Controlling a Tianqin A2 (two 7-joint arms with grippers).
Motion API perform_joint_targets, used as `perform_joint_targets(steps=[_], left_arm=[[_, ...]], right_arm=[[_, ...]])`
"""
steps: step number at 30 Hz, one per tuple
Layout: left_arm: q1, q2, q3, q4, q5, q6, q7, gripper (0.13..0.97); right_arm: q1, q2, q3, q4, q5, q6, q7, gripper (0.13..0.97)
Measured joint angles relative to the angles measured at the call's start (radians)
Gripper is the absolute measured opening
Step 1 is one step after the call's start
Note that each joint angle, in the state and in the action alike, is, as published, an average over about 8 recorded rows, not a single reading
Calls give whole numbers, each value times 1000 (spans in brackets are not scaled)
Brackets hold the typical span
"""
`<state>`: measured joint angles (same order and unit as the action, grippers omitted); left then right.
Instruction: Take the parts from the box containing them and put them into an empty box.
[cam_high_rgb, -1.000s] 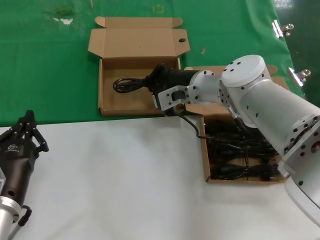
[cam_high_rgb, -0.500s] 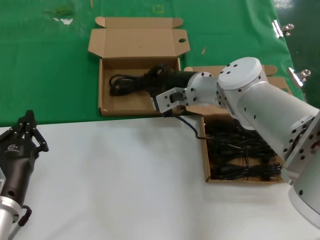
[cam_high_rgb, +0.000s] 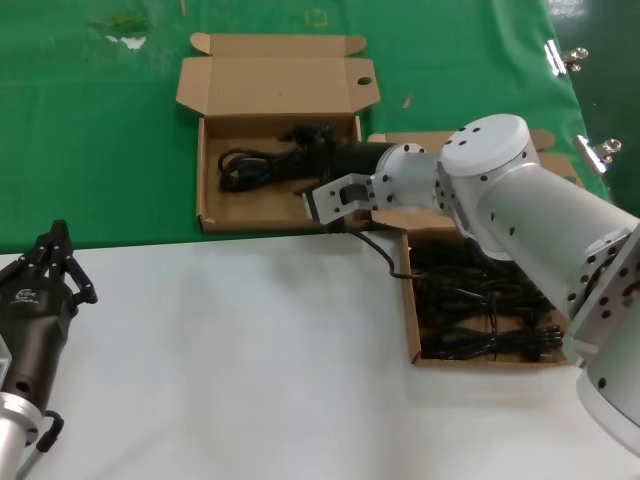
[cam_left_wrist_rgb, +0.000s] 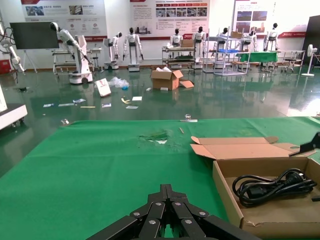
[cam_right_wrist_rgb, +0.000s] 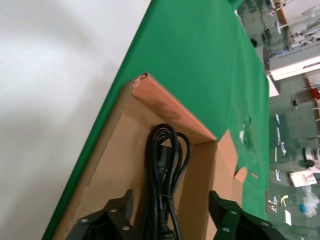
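right gripper (cam_right_wrist_rgb: 167, 215) spread wide, straddling one coiled black power cable (cam_high_rgb: 262, 163) lying in far brown cardboard box (cam_high_rgb: 209, 190) | many cables left in near brown box (cam_high_rgb: 410, 320) | left gripper (cam_high_rgb: 50, 262) parked closed over white tabletop (cam_high_rgb: 230, 360)

Both mailer boxes, the one on the green cloth (cam_high_rgb: 268, 150) and the one holding the cable pile (cam_high_rgb: 410, 310), are matt brown corrugated cardboard with raw, slightly frayed cut edges, and the coiled power cable (cam_high_rgb: 262, 165) lying in the first has a smooth black rubbery sheath with a faint sheen. The green table cover (cam_high_rgb: 90, 150) looks like matt felt-type cloth with small scuffs, whereas the white tabletop (cam_high_rgb: 230, 350) is smooth and matt. The right arm's housing (cam_high_rgb: 520, 210) is smooth white plastic or painted metal with a satin finish, the right gripper (cam_right_wrist_rgb: 170, 220) and left gripper (cam_high_rgb: 45, 275) are matt black.
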<state>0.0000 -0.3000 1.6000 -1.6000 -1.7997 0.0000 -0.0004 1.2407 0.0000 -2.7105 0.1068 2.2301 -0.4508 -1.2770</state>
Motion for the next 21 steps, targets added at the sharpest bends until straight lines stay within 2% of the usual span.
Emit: perform_joint_targets(steps=[4, 5, 13, 14, 21], left_arm=[[0, 0, 0, 0, 0, 0, 0, 140], [0, 0, 0, 0, 0, 0, 0, 140], [0, 0, 0, 0, 0, 0, 0, 140], [0, 0, 0, 0, 0, 0, 0, 140], [0, 0, 0, 0, 0, 0, 0, 140]], right_arm=[[7, 0, 57, -11, -7, -25, -29, 519], [9, 0, 77, -14, -11, -33, -38, 519], [23, 13, 276, -41, -71, -112, -124, 727], [23, 19, 300, -40, -82, -121, -132, 727], [-9, 109, 424, 56, -183, -157, -106, 853]])
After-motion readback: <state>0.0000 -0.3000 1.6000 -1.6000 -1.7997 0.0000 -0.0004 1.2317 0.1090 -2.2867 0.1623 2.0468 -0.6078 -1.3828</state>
